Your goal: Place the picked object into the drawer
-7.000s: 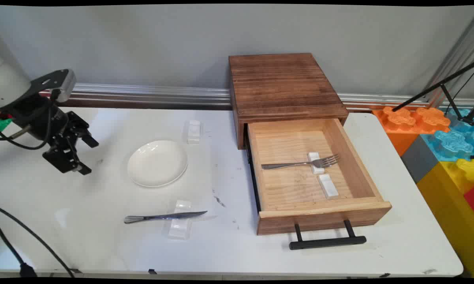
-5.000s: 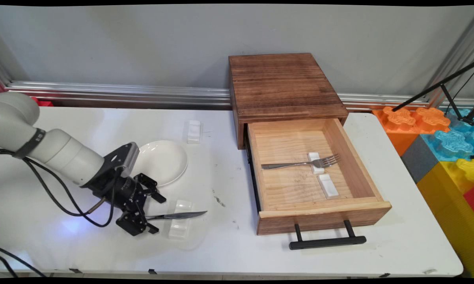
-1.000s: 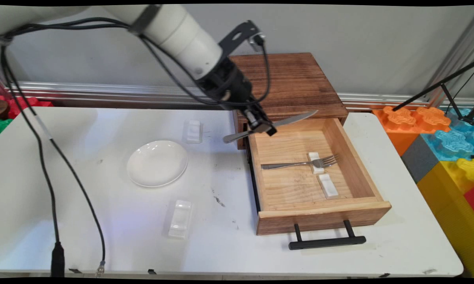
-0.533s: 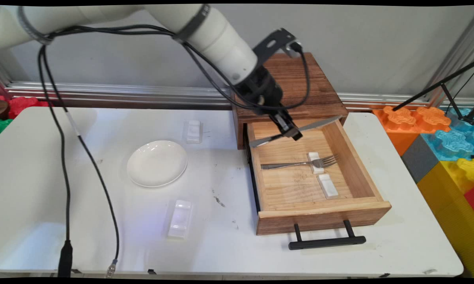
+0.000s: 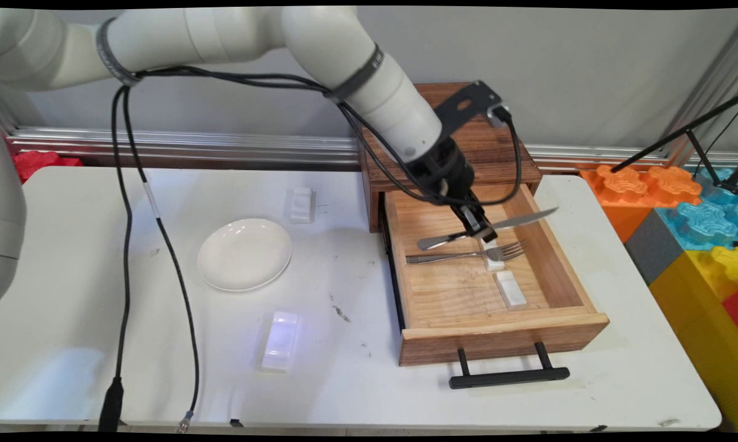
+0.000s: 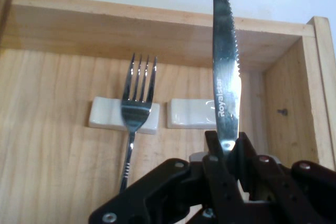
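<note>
A silver serrated table knife point(image 5: 489, 226) hangs in the air over the open pale wooden drawer point(image 5: 547, 258), clamped at its middle by the black two-finger gripper point(image 5: 481, 228), whose jaws are closed on the blade just ahead of the handle. In the main view the knife's tip points right and its handle points left. Just below it in the drawer, a silver metal fork point(image 6: 135, 109) lies with its neck resting on a small white ceramic cutlery rest point(image 6: 105, 114). A second white ceramic rest point(image 6: 190, 113) sits bare just beside the first, on its near side. The drawer is pulled out of a dark brown wooden cabinet point(image 5: 406, 110) standing at the far side of the white table point(image 5: 344, 380). Left of the drawer, a round white plate point(image 5: 245, 253) lies on the table, with a white rest point(image 5: 301, 204) beyond it and another white rest point(image 5: 280, 340) nearer the camera.
</note>
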Motion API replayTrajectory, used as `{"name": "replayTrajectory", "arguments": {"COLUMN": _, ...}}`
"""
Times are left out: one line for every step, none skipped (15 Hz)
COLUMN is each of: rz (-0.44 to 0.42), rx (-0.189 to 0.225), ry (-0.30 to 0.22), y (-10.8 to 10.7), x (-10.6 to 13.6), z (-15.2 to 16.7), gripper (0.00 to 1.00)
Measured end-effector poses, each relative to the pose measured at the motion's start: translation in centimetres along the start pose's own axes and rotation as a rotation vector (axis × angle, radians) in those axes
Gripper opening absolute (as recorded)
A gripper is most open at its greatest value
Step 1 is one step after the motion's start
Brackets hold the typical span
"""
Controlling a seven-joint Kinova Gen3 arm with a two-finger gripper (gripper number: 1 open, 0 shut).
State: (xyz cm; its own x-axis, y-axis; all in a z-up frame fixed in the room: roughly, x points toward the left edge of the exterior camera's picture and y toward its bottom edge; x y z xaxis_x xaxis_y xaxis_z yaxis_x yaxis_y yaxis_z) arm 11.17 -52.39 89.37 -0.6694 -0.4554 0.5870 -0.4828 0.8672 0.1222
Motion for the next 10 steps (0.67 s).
{"name": "replayTrajectory", "arguments": {"rz": 0.003, "rx": -0.001, "ry": -0.004, "y": 0.1, "x": 0.0, "z": 0.7, "gripper": 0.0}}
{"name": "replayTrajectory", "arguments": {"rz": 0.006, "rx": -0.002, "ry": -0.009, "y": 0.3, "x": -0.1, "z": 1.6, "gripper": 0.0}}
{"name": "replayTrajectory", "arguments": {"rz": 0.008, "rx": -0.003, "ry": -0.013, "y": 0.4, "x": -0.2, "z": 2.2, "gripper": 0.0}}
{"name": "replayTrajectory", "arguments": {"rz": 0.009, "rx": -0.003, "ry": -0.015, "y": 0.5, "x": -0.2, "z": 2.6, "gripper": 0.0}}
{"name": "replayTrajectory", "arguments": {"rz": 0.01, "rx": -0.004, "ry": -0.018, "y": 0.6, "x": -0.4, "z": 3.2, "gripper": 0.0}}
{"name": "replayTrajectory", "arguments": {"rz": 0.011, "rx": -0.004, "ry": -0.02, "y": 0.6, "x": -0.4, "z": 3.5, "gripper": 0.0}}
{"name": "replayTrajectory", "arguments": {"rz": 0.012, "rx": -0.004, "ry": -0.022, "y": 0.7, "x": -0.6, "z": 4.0, "gripper": 0.0}}
{"name": "replayTrajectory", "arguments": {"rz": 0.014, "rx": -0.004, "ry": -0.026, "y": 0.8, "x": -0.8, "z": 4.6, "gripper": 0.0}}
{"name": "replayTrajectory", "arguments": {"rz": 0.014, "rx": -0.005, "ry": -0.029, "y": 0.9, "x": -1.0, "z": 5.2, "gripper": 0.0}}
{"name": "replayTrajectory", "arguments": {"rz": 0.015, "rx": -0.006, "ry": -0.032, "y": 1.0, "x": -1.2, "z": 5.6, "gripper": 0.0}}
